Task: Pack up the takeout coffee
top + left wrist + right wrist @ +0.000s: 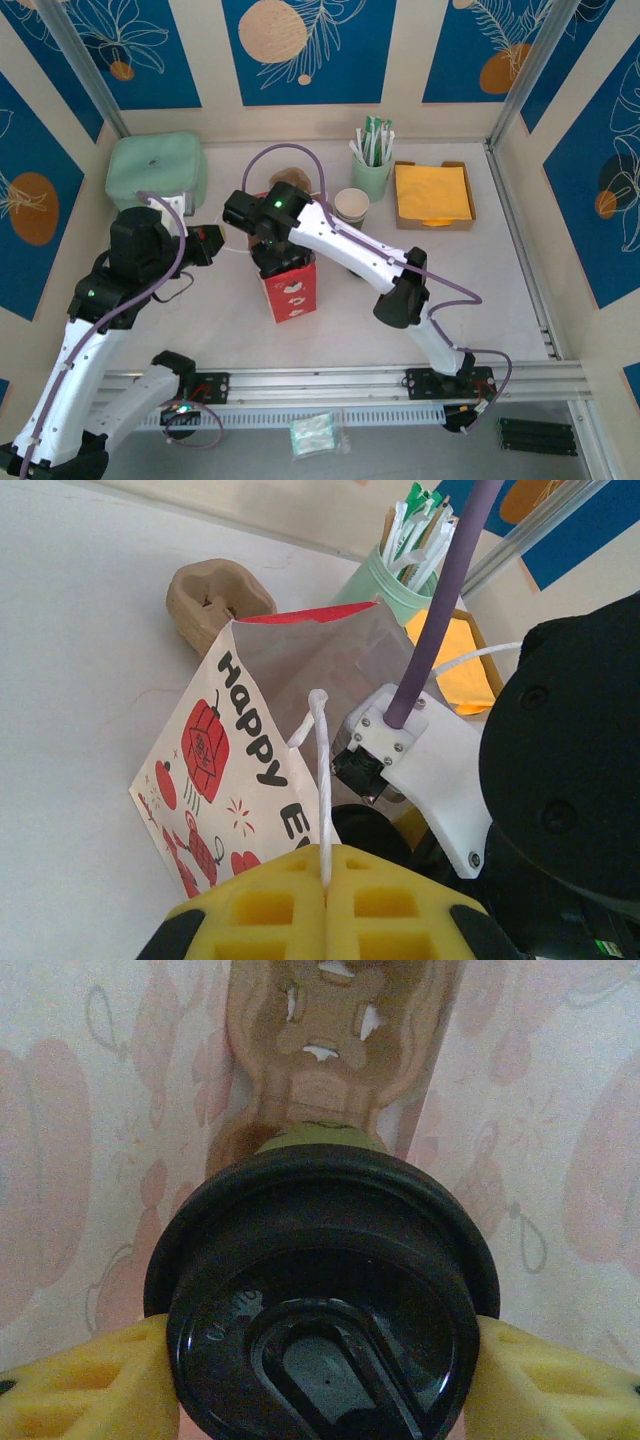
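The takeout coffee (pixel 322 1290) is seen from above in the right wrist view, its black lid facing the camera and a sliver of the cup side behind it. My right gripper (pixel 322 1360) is shut on it, a yellow pad pressing each side of the lid. Cup and gripper are down inside the red-and-white paper bag (pixel 292 288), whose pale inner walls surround them; a brown cardboard carrier (pixel 325 1050) lies at the bag's bottom. My left gripper (pixel 326 865) is shut on the bag's white cord handle (pixel 323 770), to the left of the bag (pixel 215 770).
Behind the bag stand another cardboard carrier (pixel 290 180), an unlidded paper cup (pixel 351 205), a mint cup of straws (pixel 372 160) and a box of orange napkins (pixel 433 195). A mint-green box (pixel 157 170) sits at the back left.
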Controlling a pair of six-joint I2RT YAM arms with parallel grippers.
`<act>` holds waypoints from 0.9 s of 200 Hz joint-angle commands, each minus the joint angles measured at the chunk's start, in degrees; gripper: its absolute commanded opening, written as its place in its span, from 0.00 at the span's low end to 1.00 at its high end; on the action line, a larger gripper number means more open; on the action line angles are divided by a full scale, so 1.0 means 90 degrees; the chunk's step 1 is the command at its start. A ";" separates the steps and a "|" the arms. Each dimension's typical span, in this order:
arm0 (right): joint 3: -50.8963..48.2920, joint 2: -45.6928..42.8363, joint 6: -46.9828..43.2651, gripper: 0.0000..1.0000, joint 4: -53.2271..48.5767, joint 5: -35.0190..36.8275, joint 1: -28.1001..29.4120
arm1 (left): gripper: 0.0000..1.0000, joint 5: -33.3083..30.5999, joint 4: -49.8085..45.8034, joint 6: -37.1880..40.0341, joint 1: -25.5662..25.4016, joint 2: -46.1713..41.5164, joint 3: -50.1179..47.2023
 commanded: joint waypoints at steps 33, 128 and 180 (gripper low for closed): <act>-0.0168 0.0068 0.0034 0.62 0.0049 -0.0385 0.0021 | 0.00 -0.0033 0.0084 -0.0035 0.0075 -0.0076 -0.0027; -0.0407 0.0000 0.0231 0.62 0.0230 -0.0586 -0.0008 | 0.00 -0.0033 0.0073 -0.0041 0.0071 -0.0100 -0.0029; -0.0411 -0.0080 0.0590 0.62 0.0119 -0.0841 -0.0096 | 0.00 -0.0091 0.0063 -0.0084 0.0074 -0.0131 -0.0039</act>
